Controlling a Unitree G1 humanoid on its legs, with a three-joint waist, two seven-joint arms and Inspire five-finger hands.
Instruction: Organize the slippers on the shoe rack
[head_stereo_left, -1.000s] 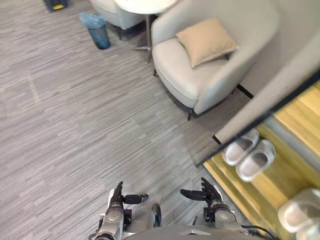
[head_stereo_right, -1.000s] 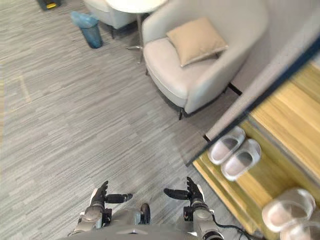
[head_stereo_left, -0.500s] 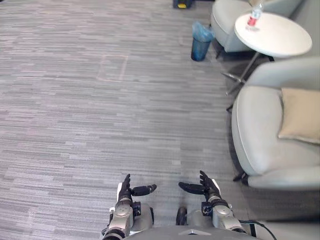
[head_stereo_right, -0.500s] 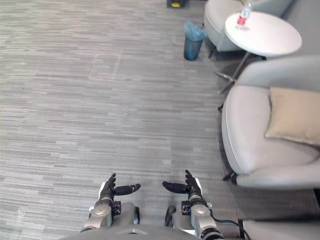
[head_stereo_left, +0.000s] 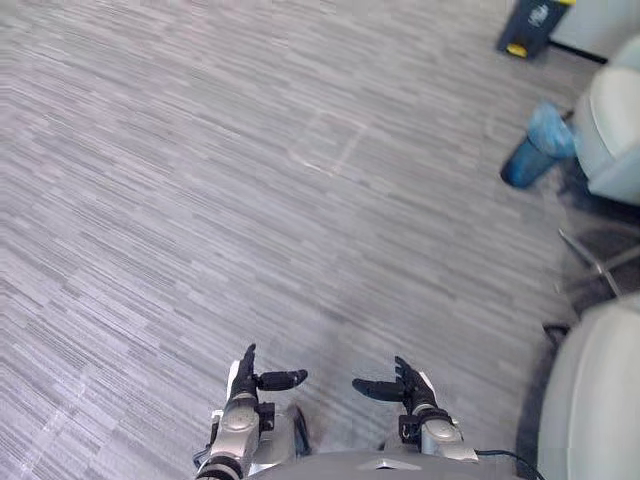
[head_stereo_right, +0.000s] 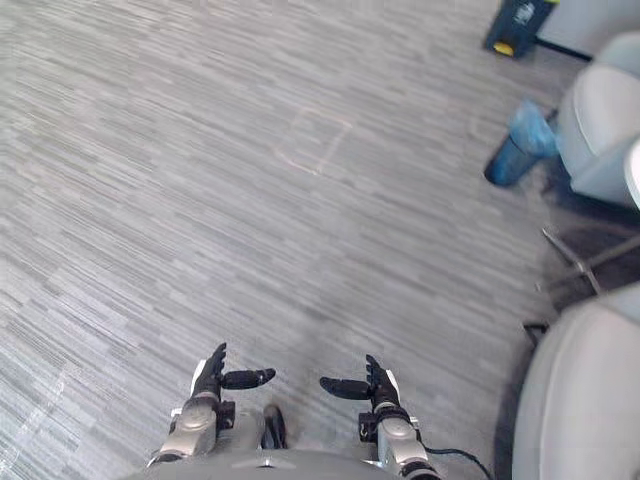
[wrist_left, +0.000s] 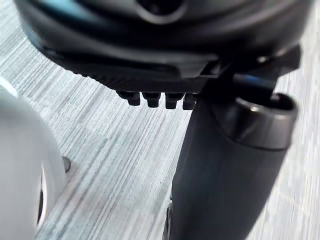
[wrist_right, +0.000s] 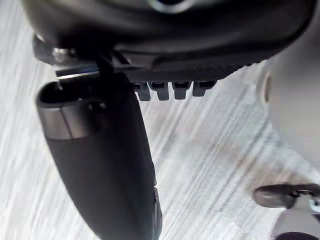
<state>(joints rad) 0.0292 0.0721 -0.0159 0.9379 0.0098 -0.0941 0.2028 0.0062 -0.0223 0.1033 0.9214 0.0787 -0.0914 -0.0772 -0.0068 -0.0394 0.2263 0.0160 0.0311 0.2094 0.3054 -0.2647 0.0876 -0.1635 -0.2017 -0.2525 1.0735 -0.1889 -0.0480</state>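
1. The dark left hand (head_stereo_left: 243, 386) and dark right hand (head_stereo_left: 412, 388) hover low over the grey striped carpet floor (head_stereo_left: 200, 200), palms facing each other.
2. Both hands' fingers are straight, thumbs spread inward, holding nothing.
3. A round blue waste bin (head_stereo_left: 530, 158) stands near a light grey upholstered armchair (head_stereo_left: 592, 400).

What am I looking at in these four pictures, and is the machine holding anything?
A humanoid robot looks down from head cameras: the two wide pictures are its left and right eyes. Its left hand and right hand hang low in front, fingers straight, thumbs pointing inward, holding nothing. The two close-ups come from wrist cameras, each looking along its own dark hand. Below is grey striped carpet; a blue bin and a pale armchair stand at the right.
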